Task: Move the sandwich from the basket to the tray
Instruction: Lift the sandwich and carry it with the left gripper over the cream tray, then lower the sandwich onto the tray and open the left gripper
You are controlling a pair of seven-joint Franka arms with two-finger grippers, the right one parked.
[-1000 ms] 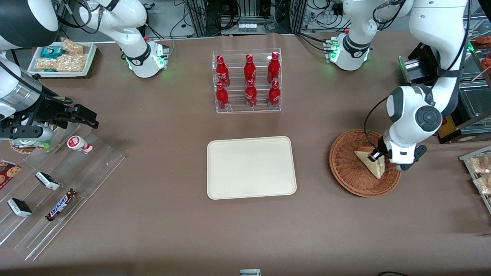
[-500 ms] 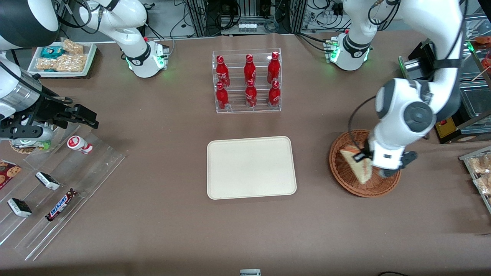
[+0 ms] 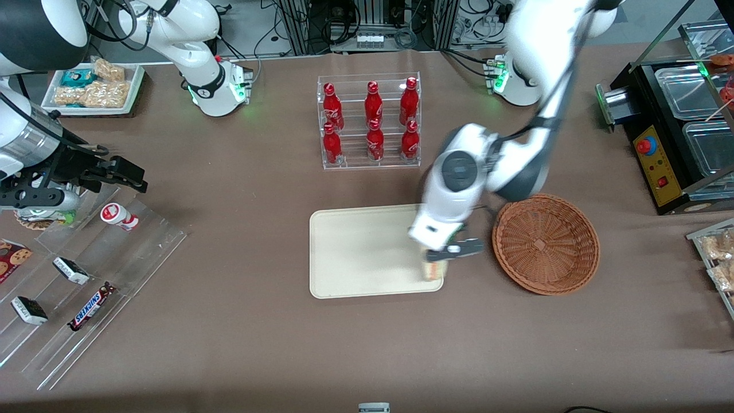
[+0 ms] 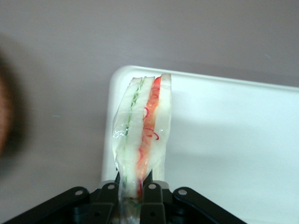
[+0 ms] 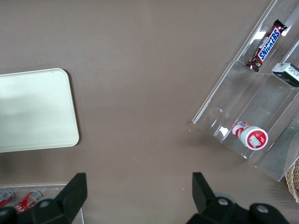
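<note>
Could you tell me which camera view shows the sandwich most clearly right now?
The left wrist view: the sandwich is in the middle of it, wrapped, red and green layers plain, pinched in the gripper over the tray's edge. The front view shows only a pale sliver beneath the gripper. The right wrist view misses it.

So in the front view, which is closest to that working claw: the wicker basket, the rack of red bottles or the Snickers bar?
From the gripper, shut on the sandwich over the tray:
1. Basket, beside it.
2. Bottle rack, farther from the camera.
3. Snickers bar, toward the parked arm's end.
</note>
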